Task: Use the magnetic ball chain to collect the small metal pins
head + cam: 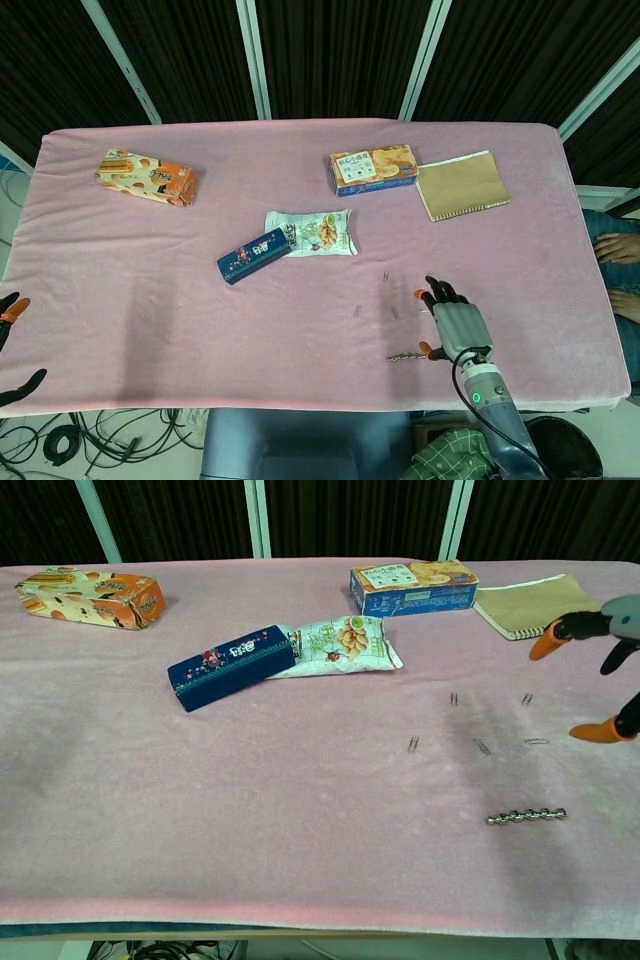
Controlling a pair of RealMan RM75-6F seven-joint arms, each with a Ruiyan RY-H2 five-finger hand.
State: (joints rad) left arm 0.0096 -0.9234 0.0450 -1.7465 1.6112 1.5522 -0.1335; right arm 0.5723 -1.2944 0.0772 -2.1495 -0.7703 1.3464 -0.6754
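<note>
Magnetic ball chain (527, 816) isn't grabbed yet, my right robot hand (455, 322) hovers spread just beside it, so next I pinch it.

Head view high up, looking down on the whole pink table (150, 300), chest view low and close, facing 12 o'clock, both share the table middle and far boxes

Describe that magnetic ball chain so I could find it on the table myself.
Start at the pink table and look to its front right part, near the right hand with orange fingertips. The magnetic ball chain lies there, nearer the front edge than the scattered pins. Unlike those thin wire clips, it is a short straight row of shiny silver beads.
</note>
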